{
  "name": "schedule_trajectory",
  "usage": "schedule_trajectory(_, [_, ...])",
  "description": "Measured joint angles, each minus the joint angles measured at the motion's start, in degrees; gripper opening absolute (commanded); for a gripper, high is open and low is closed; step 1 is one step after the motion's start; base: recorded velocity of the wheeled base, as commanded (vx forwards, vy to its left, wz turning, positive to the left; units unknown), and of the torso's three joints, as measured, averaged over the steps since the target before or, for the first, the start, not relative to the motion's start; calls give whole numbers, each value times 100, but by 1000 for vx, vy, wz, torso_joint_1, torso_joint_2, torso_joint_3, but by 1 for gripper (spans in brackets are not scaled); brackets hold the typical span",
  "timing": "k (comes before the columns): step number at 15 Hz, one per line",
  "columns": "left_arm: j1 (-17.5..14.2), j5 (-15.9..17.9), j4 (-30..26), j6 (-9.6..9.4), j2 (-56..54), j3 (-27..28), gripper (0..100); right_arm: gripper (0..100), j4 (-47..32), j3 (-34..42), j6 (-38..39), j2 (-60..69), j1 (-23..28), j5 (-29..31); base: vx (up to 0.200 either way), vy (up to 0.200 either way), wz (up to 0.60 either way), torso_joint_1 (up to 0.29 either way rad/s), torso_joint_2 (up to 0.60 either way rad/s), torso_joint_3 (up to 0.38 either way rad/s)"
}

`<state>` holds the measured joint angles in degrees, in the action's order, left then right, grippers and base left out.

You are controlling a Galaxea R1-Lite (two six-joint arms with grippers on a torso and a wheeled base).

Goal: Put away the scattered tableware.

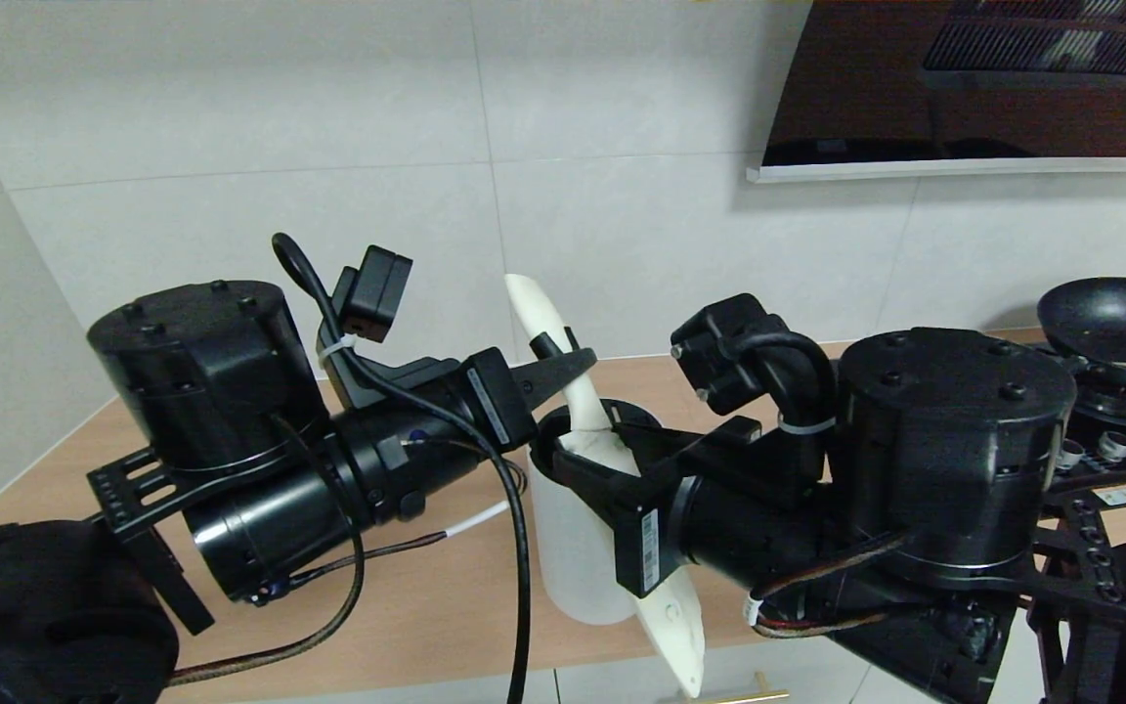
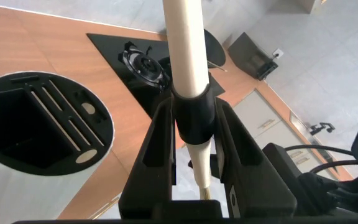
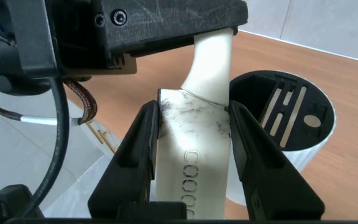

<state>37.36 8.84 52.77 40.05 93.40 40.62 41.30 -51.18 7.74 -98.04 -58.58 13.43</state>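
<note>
The left claw (image 1: 563,367) is clamping the handle of the white knife (image 1: 536,311) while the right claw (image 1: 607,460) is pinching its blade, both just above the utensil holder (image 1: 573,562) on the counter (image 1: 416,611), so a handover seems to be going on, calling for one claw to release before slotting.

a black pan (image 1: 1115,318) sits on the stove (image 1: 1110,401) beneath a dark range hood (image 1: 974,88).

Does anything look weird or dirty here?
Yes. Both grippers clamp one white knife at once: the left gripper on its handle, the right gripper on its blade. It hangs tilted, outside the utensil holder. The blade carries dark smudges.
</note>
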Motion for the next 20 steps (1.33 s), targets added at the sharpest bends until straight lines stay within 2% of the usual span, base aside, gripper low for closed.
schedule_trajectory(4, [-7, -52, -22, 0, -30, 37, 0, 0, 16, 7, -2, 33, 11, 0, 0, 0, 0, 0, 0, 0])
schedule_trajectory(5, [-7, -107, -33, -4, -41, 54, 0, 100, 29, 11, 2, 35, 11, 2, 0, 0, 0, 0, 0, 0])
schedule_trajectory(7, [-16, -364, -50, -30, -46, 139, 0, 100, 38, 18, 6, 51, 17, 5, 0, 0, 0, 0, 0, 0])
schedule_trajectory(11, [0, -670, -146, -171, -40, 304, 0, 100, 22, 40, 5, 101, 61, 0, 0, 0, 0, 0, 0, 0])
schedule_trajectory(13, [0, -1113, -441, -343, -55, 518, 0, 100, 2, 73, -5, 250, 207, -28, 0, 0, 0, 0, 0, 0])
schedule_trajectory(15, [0, -1820, -925, -602, -129, 911, 0, 100, -39, 121, -13, 505, 580, -66, 0, 0, 0, 0, 0, 0])
schedule_trajectory(16, [0, -2085, -1151, -775, -208, 1092, 0, 100, -50, 146, -16, 612, 808, -90, 0, 0, 0, 0, 0, 0])
schedule_trajectory(17, [15, -2348, -1415, -1057, -302, 1274, 0, 100, -55, 165, -22, 722, 1059, -129, 0, 0, 0, 0, 0, 0])
schedule_trajectory(20, [105, -3243, -2031, -2122, -490, 1911, 0, 100, -63, 184, -28, 1001, 1776, -293, 0, 0, 0, 0, 0, 0])
